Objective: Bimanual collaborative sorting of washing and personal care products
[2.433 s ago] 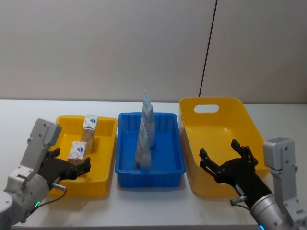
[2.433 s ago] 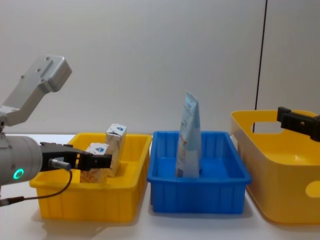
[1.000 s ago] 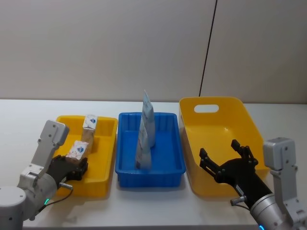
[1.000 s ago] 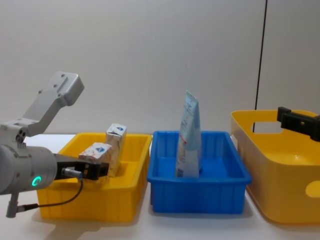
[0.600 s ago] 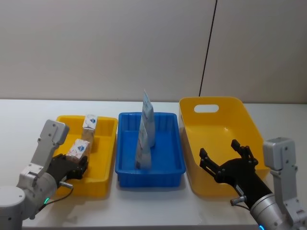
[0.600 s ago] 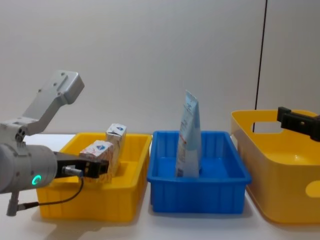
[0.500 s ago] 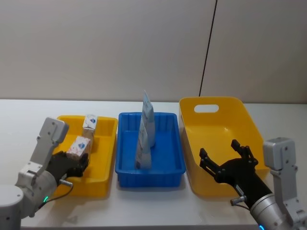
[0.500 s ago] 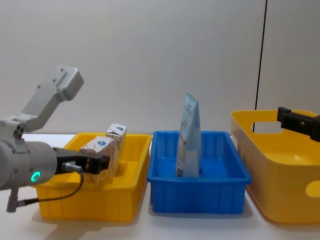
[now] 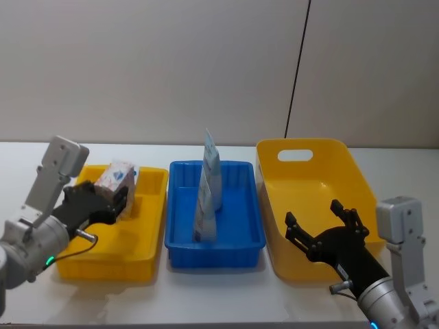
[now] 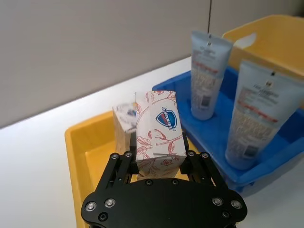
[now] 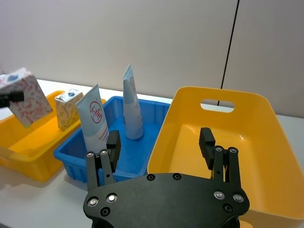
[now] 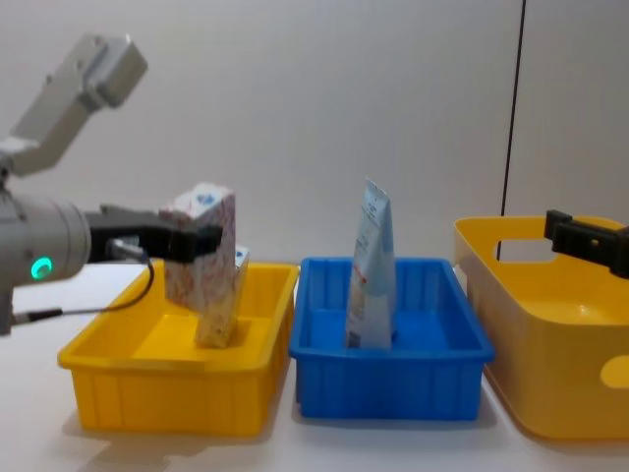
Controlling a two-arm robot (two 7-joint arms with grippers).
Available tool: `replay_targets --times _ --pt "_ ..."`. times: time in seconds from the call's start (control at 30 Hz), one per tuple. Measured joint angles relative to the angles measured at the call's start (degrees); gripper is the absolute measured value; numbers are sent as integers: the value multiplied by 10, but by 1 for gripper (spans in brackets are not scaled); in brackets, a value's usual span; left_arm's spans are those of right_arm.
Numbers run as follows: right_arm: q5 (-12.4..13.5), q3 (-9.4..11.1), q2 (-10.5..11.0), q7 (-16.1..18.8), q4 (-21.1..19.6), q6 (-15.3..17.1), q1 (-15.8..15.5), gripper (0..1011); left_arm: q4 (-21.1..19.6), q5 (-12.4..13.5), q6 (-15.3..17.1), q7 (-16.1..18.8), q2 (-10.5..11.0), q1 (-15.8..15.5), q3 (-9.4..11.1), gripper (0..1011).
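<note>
Left gripper [image 12: 201,239] clamped on the white carton with red-orange leaf print [image 10: 156,128], above the small yellow bin [image 9: 147,233].

I held the carton slightly tilted between my left fingers, its blue top mark uppermost and its base clear of the bin floor. Just beyond and below it, the small beige-yellow packet [image 11: 68,110] stood upright in that same bin. In the blue bin [image 9: 243,226] alongside, two pale-blue products stood on end, one behind the other: the rear tube [image 9: 212,164] toward the back wall and the front tube [image 9: 204,212] nearer me. My right gripper [image 9: 314,218] hovered over the near end of the large yellow bin [image 9: 302,185], fingers spread wide with nothing between them. All three bins sat side by side on the white table [image 9: 20,164].
</note>
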Motion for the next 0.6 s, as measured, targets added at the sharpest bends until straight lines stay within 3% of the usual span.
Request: replay_targets --times 0.3,0.6 --pt "0 0 0 0 0 0 0 1000 -35 -18 -2 -52 24 -4 -3 413" --pt "0 0 0 0 0 0 0 1000 -49 -53 3 -122 38 -10 5 413"
